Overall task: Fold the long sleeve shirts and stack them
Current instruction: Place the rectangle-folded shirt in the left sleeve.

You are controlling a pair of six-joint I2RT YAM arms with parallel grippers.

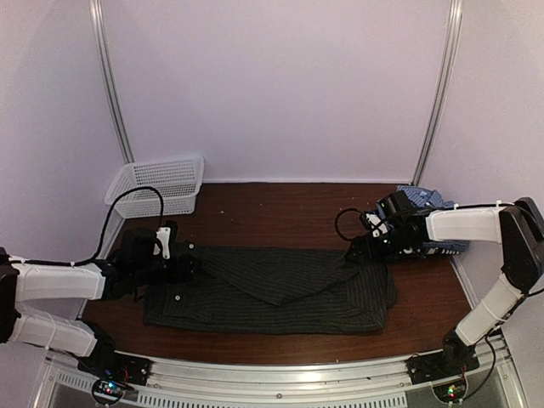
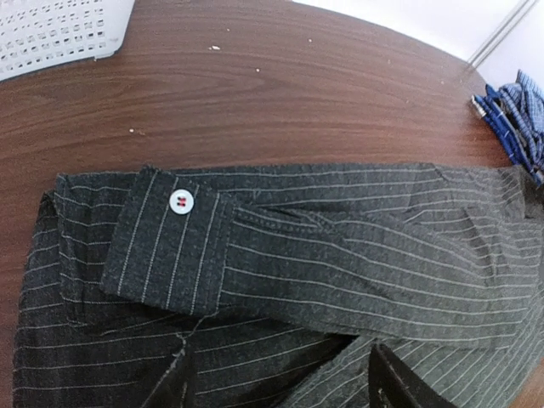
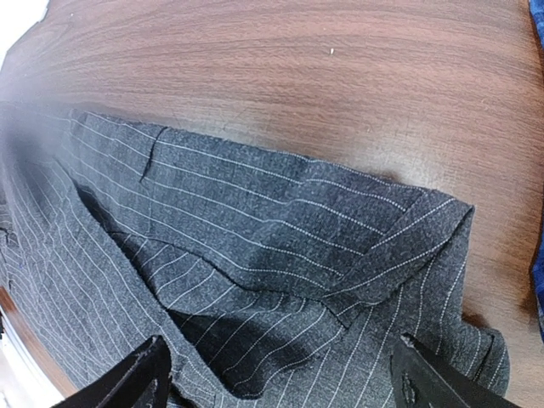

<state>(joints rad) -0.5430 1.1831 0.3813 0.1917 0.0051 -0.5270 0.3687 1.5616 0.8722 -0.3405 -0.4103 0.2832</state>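
A black pinstriped shirt (image 1: 272, 293) lies flat across the middle of the table, with one sleeve folded over its body. In the left wrist view the sleeve's cuff (image 2: 166, 246) with a pale button (image 2: 181, 201) lies on the shirt. My left gripper (image 1: 181, 265) is open over the shirt's left end and holds nothing (image 2: 285, 391). My right gripper (image 1: 361, 251) is open just above the shirt's back right corner (image 3: 285, 382), with wrinkled cloth (image 3: 280, 255) under the jaws. Blue-white checked shirts (image 1: 432, 208) lie bunched at the back right behind the right arm.
A white mesh basket (image 1: 157, 183) stands at the back left, also in the left wrist view (image 2: 59, 34). Bare brown table (image 1: 280, 212) lies behind the black shirt. The checked cloth shows at the right edge of the left wrist view (image 2: 514, 119).
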